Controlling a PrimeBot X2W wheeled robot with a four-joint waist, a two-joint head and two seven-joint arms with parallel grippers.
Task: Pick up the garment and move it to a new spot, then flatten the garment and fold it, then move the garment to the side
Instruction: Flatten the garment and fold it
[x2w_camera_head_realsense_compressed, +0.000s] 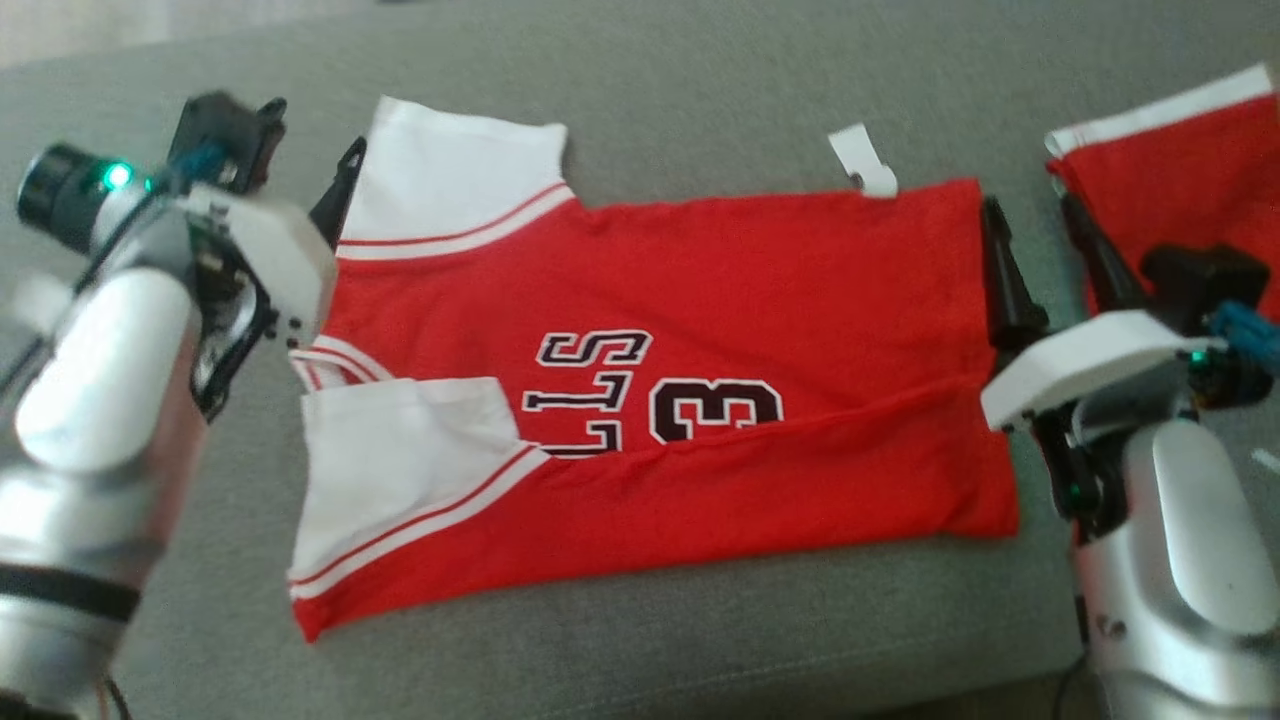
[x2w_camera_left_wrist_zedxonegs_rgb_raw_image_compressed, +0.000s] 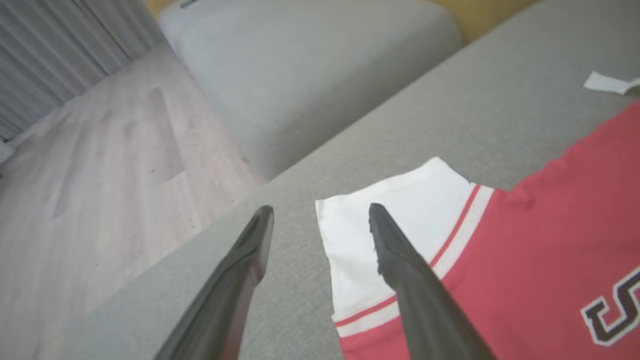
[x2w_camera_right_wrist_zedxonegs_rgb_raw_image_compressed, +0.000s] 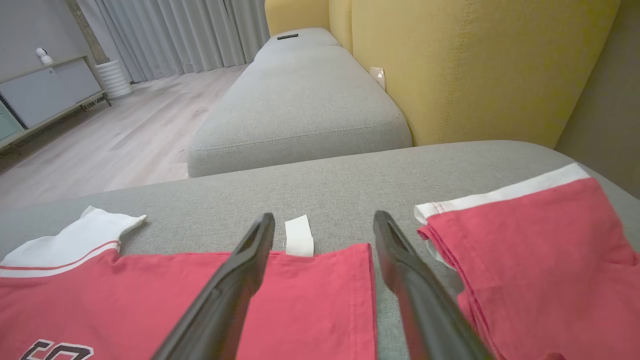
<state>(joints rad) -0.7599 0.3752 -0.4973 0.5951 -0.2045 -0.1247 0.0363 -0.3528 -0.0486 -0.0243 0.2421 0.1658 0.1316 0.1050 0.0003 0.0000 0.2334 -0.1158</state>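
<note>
The garment (x2w_camera_head_realsense_compressed: 700, 330), a red jersey with white sleeves, lies flat on the grey cushion (x2w_camera_head_realsense_compressed: 700, 80). Its long axis runs left to right across the head view — collar end toward my left arm, hem (x2w_camera_head_realsense_compressed: 985, 330) toward my right. The near long edge looks turned up over the lower half of the lettering (x2w_camera_head_realsense_compressed: 600, 390), so I judge one lengthwise fold done and the far corners the next grab. Left gripper (x2w_camera_left_wrist_zedxonegs_rgb_raw_image_compressed: 320, 209) is spread wide and holds nothing. It straddles the outer edge of the far sleeve (x2w_camera_left_wrist_zedxonegs_rgb_raw_image_compressed: 425, 195), one finger over white cloth, the other over bare cushion. Right gripper (x2w_camera_right_wrist_zedxonegs_rgb_raw_image_compressed: 324, 216) is likewise spread and empty, straddling the hem's far corner. One finger is above red cloth, the other above the strip of cushion between the garment and a second red garment (x2w_camera_right_wrist_zedxonegs_rgb_raw_image_compressed: 530, 250) just beside it. Can't tell if either pair of tips touches fabric. Each arm is nearer its own end, so a two-handed pinch looks set up. A white label (x2w_camera_right_wrist_zedxonegs_rgb_raw_image_compressed: 299, 235) pokes out at the far edge by the right gripper. Surface is soft woven upholstery — beyond it a neighbouring seat (x2w_camera_right_wrist_zedxonegs_rgb_raw_image_compressed: 300, 110), yellow backrest (x2w_camera_right_wrist_zedxonegs_rgb_raw_image_compressed: 475, 65), pale wood floor (x2w_camera_left_wrist_zedxonegs_rgb_raw_image_compressed: 100, 175), grey curtains (x2w_camera_right_wrist_zedxonegs_rgb_raw_image_compressed: 175, 30).
</note>
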